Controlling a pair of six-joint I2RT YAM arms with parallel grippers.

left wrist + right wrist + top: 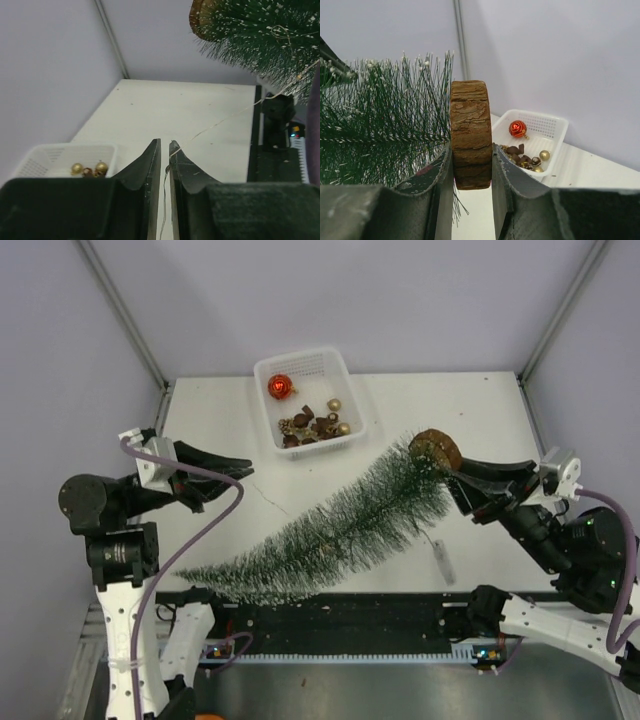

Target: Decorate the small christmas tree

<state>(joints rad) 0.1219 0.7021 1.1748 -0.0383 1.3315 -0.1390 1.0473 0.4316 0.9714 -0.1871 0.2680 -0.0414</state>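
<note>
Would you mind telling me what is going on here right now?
The right gripper clamps the wooden base of the small christmas tree, holding it tilted with its tip toward the left arm. The left gripper, jaws barely apart, has a thin wire running between its fingers toward the tree. The baubles sit in the white basket.
</note>
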